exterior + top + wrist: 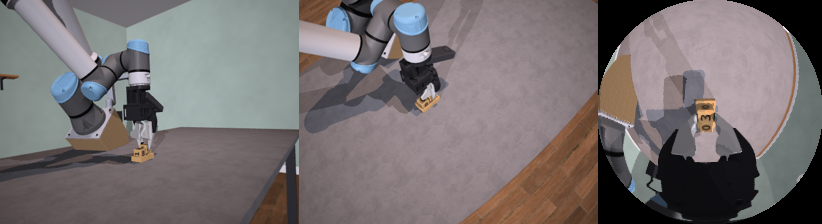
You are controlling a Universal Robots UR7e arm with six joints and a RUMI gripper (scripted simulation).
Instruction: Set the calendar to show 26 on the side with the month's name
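mostly hidden: cube [145, 146] clamped in pincer [143, 142] over tray [142, 157].

We see a grey table [204, 175], a small wooden tray [142, 157] on it holding number blocks, our gripper [143, 142] pointing straight down and clamped on one block [143, 146], a second block [137, 152] beside it, green walls [219, 64] behind.

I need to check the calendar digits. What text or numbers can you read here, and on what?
"0", "3" and a third blurred mark: top faces of the calendar, wrist view.
"8": front of the cube under the hand, side view; the mark on the cube beside it is too blurred.
Month name: not readable.
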